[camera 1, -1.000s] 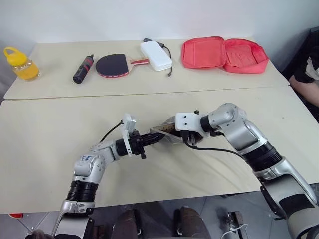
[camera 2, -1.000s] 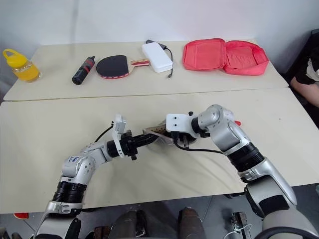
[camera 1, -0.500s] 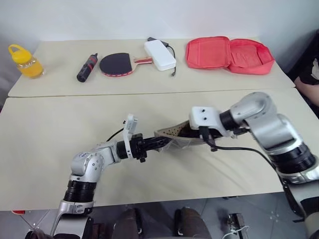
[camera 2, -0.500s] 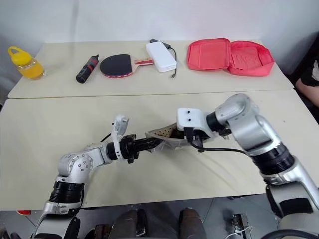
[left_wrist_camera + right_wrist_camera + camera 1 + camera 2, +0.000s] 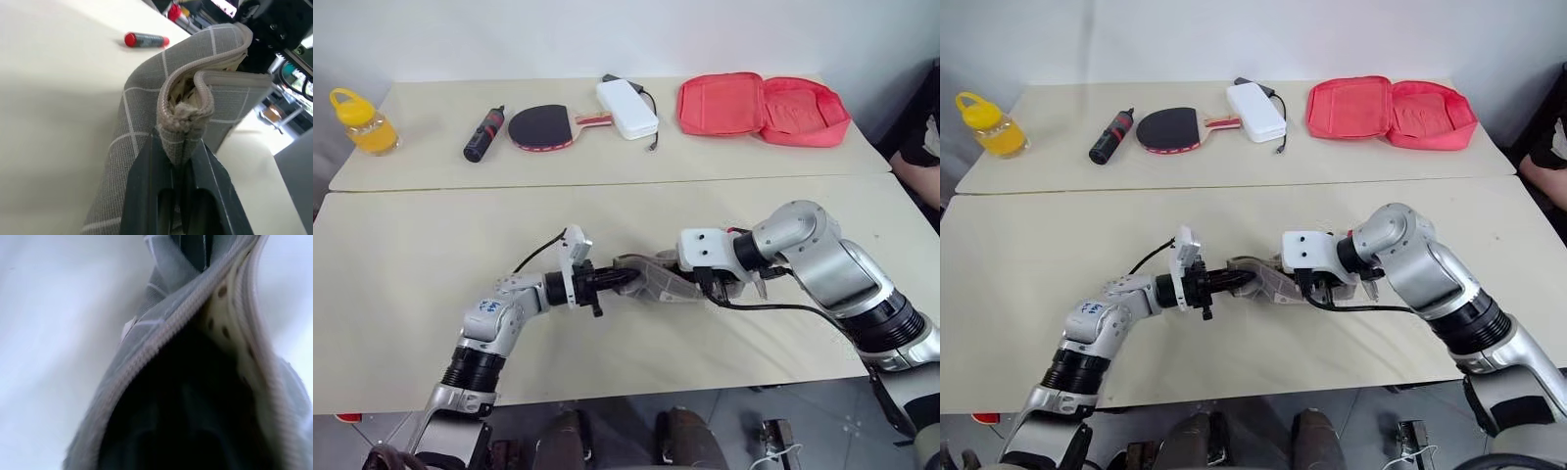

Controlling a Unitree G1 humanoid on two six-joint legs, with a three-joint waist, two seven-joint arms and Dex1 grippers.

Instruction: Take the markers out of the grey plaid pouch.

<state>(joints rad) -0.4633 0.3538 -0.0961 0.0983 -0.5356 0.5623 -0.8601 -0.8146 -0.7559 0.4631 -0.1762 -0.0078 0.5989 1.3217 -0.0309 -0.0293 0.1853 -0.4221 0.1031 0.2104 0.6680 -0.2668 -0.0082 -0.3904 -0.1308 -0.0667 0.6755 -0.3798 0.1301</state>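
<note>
Two pincers are meeting at the soft grey plaid fabric pouch with thin white grid lines, which is lying near the middle of the front cream table. We are clamping the left pincer tight on the pouch's seamed corner, pinching the fabric between its black fingers. The right pincer is at the pouch's open mouth, its wrist view looking past the zip edge and the beige dotted lining into the dark inside; we cannot tell how its fingers are standing.

One small cylindrical marker with red ends is lying on the table just beyond the pouch. We are seeing no bright green marker.

We judge that we are in the emptying step: holding the pouch open and reaching inside. Next, the right pincer needs to find a marker inside, close on it and draw it out while the left holds the corner steady.
</note>
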